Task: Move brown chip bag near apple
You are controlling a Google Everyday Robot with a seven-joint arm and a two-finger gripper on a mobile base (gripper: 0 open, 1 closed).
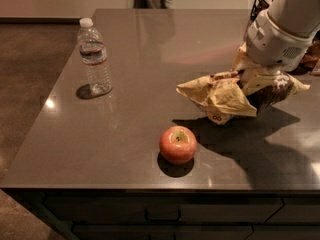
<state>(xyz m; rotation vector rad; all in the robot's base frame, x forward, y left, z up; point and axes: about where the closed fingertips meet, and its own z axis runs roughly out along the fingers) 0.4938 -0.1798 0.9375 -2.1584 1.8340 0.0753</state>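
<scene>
The brown chip bag (225,96), crumpled with pale yellow ends and a dark brown middle, hangs just above the dark countertop (165,59) at the right. My gripper (250,79) comes down from the white arm at the upper right and is opening at the bag's top. The apple (178,144), red-orange with a yellow-green patch at its stem, sits near the front edge, a short way below and left of the bag. The bag and the apple are apart.
A clear water bottle (94,58) with a white cap stands upright at the left of the counter. A dark wire basket (262,4) stands at the far right back, partly behind the arm. The counter's front edge has drawers below.
</scene>
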